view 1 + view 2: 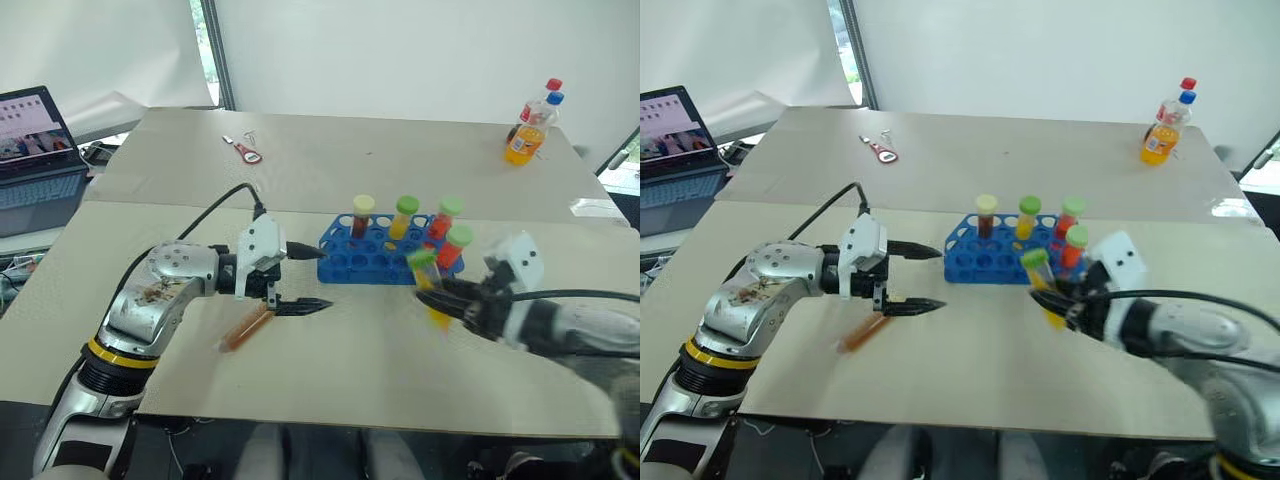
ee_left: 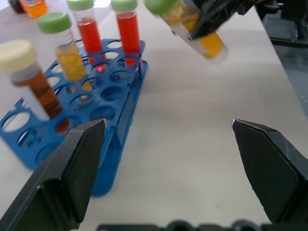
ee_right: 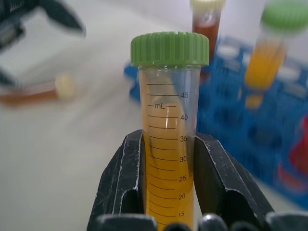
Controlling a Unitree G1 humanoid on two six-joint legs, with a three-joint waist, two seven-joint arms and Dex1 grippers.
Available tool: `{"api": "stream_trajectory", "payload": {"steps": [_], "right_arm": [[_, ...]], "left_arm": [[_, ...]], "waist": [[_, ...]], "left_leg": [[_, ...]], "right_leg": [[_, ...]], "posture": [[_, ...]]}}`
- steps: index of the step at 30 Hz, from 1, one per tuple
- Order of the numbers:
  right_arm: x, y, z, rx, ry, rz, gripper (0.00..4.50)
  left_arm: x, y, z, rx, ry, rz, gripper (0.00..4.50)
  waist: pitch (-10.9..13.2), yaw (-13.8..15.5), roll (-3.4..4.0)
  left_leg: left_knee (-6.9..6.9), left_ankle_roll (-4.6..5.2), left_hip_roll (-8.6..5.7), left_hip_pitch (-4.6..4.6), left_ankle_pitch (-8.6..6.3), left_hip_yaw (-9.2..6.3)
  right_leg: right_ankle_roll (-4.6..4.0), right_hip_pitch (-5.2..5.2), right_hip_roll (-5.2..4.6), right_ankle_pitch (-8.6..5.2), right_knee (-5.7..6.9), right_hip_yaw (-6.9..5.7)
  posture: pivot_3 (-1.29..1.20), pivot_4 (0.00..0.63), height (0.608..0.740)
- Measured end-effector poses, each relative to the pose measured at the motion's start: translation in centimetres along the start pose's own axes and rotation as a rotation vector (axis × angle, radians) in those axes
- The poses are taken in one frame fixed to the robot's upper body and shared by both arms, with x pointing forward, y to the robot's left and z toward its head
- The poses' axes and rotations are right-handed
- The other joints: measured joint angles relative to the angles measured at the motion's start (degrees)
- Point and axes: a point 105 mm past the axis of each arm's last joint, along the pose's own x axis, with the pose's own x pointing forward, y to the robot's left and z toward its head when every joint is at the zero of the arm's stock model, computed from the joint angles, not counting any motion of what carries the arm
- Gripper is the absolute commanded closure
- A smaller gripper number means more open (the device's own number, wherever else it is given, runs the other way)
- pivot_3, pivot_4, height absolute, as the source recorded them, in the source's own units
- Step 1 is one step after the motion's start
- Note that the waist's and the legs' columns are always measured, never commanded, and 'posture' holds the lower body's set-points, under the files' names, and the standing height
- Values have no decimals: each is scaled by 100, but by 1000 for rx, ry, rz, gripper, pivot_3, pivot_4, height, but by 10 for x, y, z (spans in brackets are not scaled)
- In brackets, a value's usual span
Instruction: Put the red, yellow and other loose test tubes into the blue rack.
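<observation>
Transfer step. The right pincer [image 3: 166,168], clamped on the yellow tube [image 1: 432,290] with its green cap up, hangs above the desk [image 1: 380,370] just at 5 o'clock of the blue rack [image 1: 350,262], which already carries 4 tubes. The left pincer [image 1: 305,278], its fingers apart and empty, sits at 9 o'clock of the rack; a brown tube [image 1: 245,327] lies beneath it. Next, probably: align the yellow tube over a free hole and lower it.
</observation>
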Motion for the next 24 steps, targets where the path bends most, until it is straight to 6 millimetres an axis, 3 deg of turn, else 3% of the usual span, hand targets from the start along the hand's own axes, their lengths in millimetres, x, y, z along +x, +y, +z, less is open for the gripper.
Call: {"api": "stream_trajectory", "payload": {"steps": [4, 7, 16, 24], "right_arm": [[29, -2, 9, -7, -219, -136, 3537], [46, -6, 2, -22, -283, -232, 3537], [65, -14, -19, -108, -332, -376, 3538], [68, -16, -24, -168, -353, -439, 3539]], "left_arm": [[-7, 0, -12, -9, 39, 38, 0], [-5, -6, -10, 1, 37, 32, 0], [-1, -16, 4, 7, 10, 14, 0], [0, -16, 7, -1, 6, 9, 0]], "waist": [[0, -33, 0], [0, -20, 1], [0, -37, 1], [0, -38, 1]], "left_leg": [[-1, -3, 3, -1, 2, 18], [-1, -9, 3, -9, 5, 24], [0, -11, 6, -8, 6, 26], [2, -11, 7, -8, 6, 26]], "right_leg": [[-1, -15, 3, 0, 13, 1], [-3, -28, 2, 0, 21, 1], [-5, -32, 6, -1, 27, 1], [-5, -32, 7, -1, 28, 1]], "posture": [[0, 150, 671], [0, 150, 671], [0, 150, 671], [0, 150, 671]]}}
